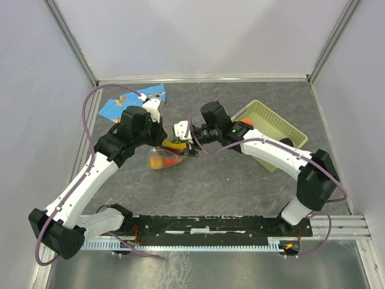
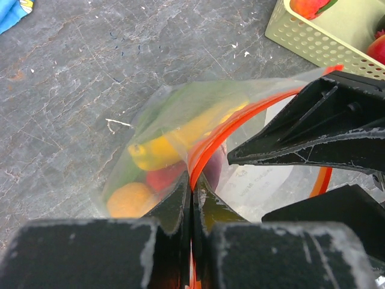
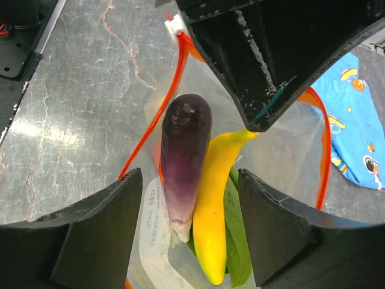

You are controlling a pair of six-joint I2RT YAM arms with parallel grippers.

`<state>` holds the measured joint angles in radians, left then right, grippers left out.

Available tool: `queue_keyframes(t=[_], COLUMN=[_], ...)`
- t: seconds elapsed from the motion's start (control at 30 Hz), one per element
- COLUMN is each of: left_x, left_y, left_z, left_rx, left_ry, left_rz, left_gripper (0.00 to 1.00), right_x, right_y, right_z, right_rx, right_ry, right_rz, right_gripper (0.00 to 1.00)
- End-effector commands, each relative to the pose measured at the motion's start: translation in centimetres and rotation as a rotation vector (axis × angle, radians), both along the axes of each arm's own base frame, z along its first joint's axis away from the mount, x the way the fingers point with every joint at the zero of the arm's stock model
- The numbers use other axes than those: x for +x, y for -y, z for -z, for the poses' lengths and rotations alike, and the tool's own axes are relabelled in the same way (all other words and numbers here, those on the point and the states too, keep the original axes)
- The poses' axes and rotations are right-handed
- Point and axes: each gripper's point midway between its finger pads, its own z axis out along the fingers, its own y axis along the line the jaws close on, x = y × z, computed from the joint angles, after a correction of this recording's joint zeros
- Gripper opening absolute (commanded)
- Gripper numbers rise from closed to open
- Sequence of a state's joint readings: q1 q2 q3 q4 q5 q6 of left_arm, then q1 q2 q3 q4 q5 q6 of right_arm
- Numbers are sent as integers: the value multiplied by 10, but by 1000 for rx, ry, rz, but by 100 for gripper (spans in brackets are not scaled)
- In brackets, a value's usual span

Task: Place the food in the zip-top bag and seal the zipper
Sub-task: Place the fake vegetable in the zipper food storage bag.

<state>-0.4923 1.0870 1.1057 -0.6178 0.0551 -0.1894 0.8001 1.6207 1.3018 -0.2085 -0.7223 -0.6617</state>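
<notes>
The clear crinkly zip-top bag (image 2: 180, 114) on the grey table (image 2: 90, 72) is clamped at its red-orange zipper strip (image 2: 207, 150) by the left gripper (image 2: 192, 205); a dark purple eggplant (image 3: 183, 156) is seen inside, below the right gripper (image 3: 189, 174) (jaws apart).

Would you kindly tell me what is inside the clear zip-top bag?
Inside the clear crinkly plastic bag: a dark purple eggplant, a yellow banana, a long green leaf, an orange round fruit and a red round fruit. Anything beneath is hidden.
</notes>
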Motion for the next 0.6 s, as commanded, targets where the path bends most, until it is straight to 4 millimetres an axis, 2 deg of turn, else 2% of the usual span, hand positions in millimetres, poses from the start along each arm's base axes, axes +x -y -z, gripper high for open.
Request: queue_keyframes(t=[0.0,0.17,0.37,0.57], left_x=[9,9,8,8], left_y=[3,3,3,4], left_z=[-14,-14,-14,-13], left_rx=[-8,-7,-10,-10], left_ry=[73,74,75,73], left_rz=[27,27,28,28], left_gripper=[3,3,3,3], right_x=[4,9,14,32], right_y=[-1,7,29,72], right_z=[-21,-41,-67,-73], right_rx=[-3,15,40,17], right_ry=[57,72,76,30], right_rz=[8,89,239,550], right_gripper=[73,73,72,73])
